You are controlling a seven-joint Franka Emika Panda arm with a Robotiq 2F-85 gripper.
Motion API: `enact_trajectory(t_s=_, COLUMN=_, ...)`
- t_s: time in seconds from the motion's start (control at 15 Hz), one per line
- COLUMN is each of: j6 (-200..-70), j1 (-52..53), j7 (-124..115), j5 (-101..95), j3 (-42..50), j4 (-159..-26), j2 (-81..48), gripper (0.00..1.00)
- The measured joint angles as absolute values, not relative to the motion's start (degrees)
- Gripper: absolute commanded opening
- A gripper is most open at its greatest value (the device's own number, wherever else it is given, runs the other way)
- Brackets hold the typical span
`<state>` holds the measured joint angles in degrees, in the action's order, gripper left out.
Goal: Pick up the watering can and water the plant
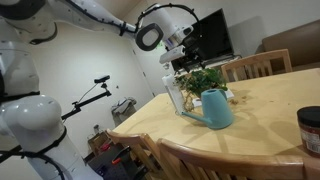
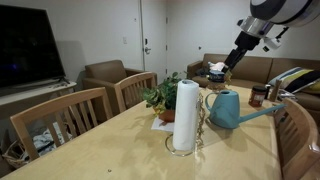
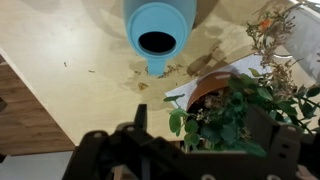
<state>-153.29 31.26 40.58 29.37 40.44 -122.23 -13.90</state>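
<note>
On the light wooden table (image 1: 270, 110), I see the teal-blue plastic watering can (image 1: 215, 108) standing upright. It's cone-shaped, wider at the base, with 1 round dark fill hole on top and a long spout. It sits just beside the small leafy green plant in a terracotta pot (image 1: 203, 80). My gripper (image 1: 178, 58) hangs above both, jaws spread wide, holding nothing.

white rounded arm (image 1: 30, 110) links, black joint rings; black gripper (image 2: 228, 62), dark fingers.
</note>
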Motion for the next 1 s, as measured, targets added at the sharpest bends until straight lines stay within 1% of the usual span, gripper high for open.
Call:
enact_trajectory(t_s=0.27, j6=-150.6, j1=27.4, j7=41.8, j5=32.5, j3=37.7, j4=-116.4, j2=-21.9, gripper=1.0)
enact_trajectory(t_s=0.4, j6=-150.4, j1=26.8, j7=41.8, j5=32.7, j3=37.5, j4=-114.9, j2=-23.9, gripper=1.0)
enact_trajectory(t_s=1.0, j6=-150.2, j1=26.7, j7=41.8, j5=32.7, j3=37.4, j4=-114.3, j2=-24.2, gripper=1.0)
